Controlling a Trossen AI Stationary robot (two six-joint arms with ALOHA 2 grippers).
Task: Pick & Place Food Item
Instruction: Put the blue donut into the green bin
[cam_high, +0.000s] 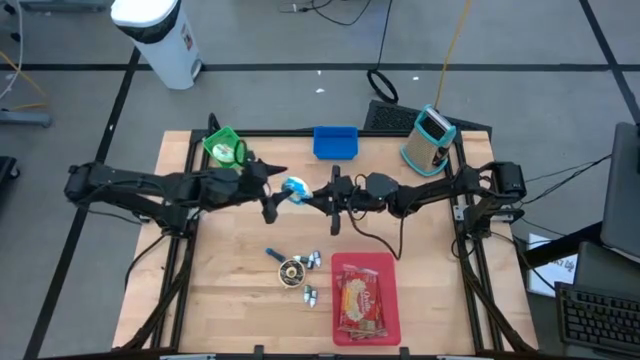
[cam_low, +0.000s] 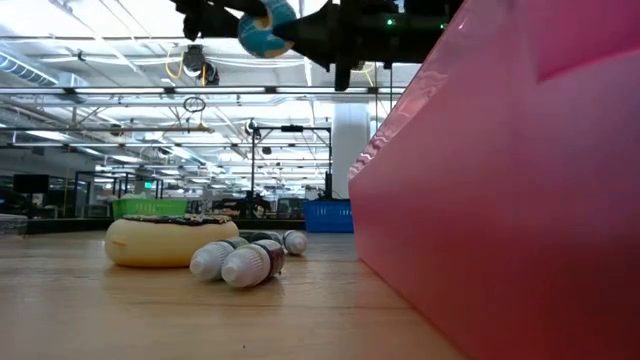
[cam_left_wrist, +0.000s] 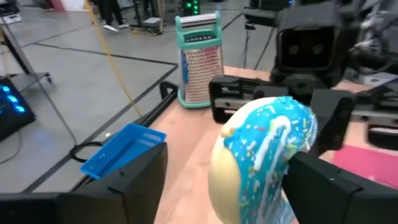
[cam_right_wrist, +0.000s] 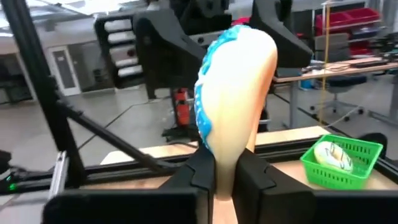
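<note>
A donut with blue frosting and sprinkles (cam_high: 295, 187) hangs in the air above the middle of the table, between my two arms. My right gripper (cam_right_wrist: 227, 177) comes from the table's right and is shut on it. My left gripper (cam_high: 273, 190) comes from the table's left and is open; its two fingers (cam_left_wrist: 124, 180) stand on either side of the donut (cam_left_wrist: 267, 155). The low view shows the donut (cam_low: 265, 30) high above the tabletop. My right gripper pinches the donut's rim (cam_right_wrist: 225, 155) between its two fingers. The fingers lie about level and reach in from the table's right side. The donut stands on edge above the fingers, frosted face to one side, lifted clear of the table.
A red tray (cam_high: 390, 265) with a packaged snack sits at the near right. A chocolate donut (cam_high: 292, 270) and small bottles (cam_high: 312, 258) lie beside it. At the far edge stand a green basket (cam_high: 225, 147) holding a donut, a blue bin (cam_high: 335, 142) and a grater (cam_high: 430, 140).
</note>
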